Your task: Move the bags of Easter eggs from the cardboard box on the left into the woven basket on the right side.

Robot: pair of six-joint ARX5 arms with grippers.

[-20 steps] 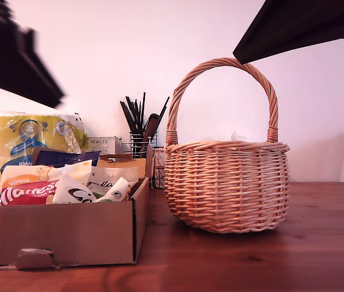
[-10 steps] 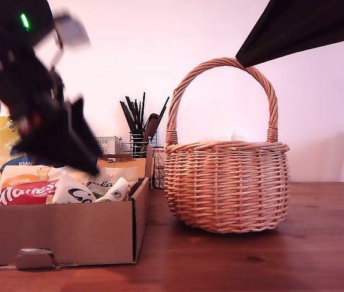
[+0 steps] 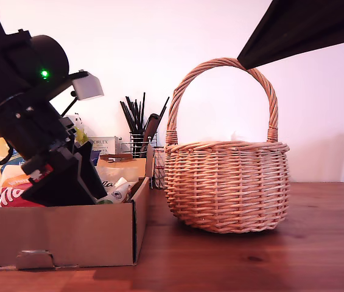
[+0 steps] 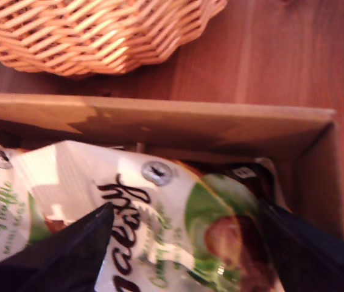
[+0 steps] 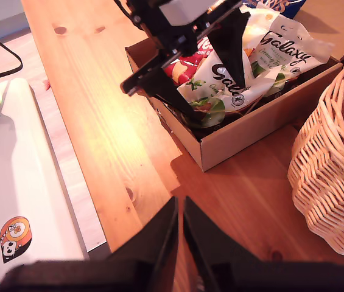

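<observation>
While my first gripper [image 4: 181, 243] hangs inside cardboard box [image 3: 68, 234], jaws spread wide, straddling white Galaxy pouch [image 4: 159, 231], not yet closed. Pouch lies atop other bags of Easter eggs [image 5: 220, 73]. Judgement: light, soft, glossy, likely slippery; pinch crimped top edge near hang hole. Beyond box, woven basket [image 3: 226, 185] stands just beside. My second gripper [image 5: 179, 234] aloft, jaws nearly together, holding nothing.

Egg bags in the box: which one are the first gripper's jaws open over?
The white Galaxy bag with green-brown print. My first gripper hangs open with a finger on either side of it; the red Maltesers bag lies off to the exterior view's left.
</observation>
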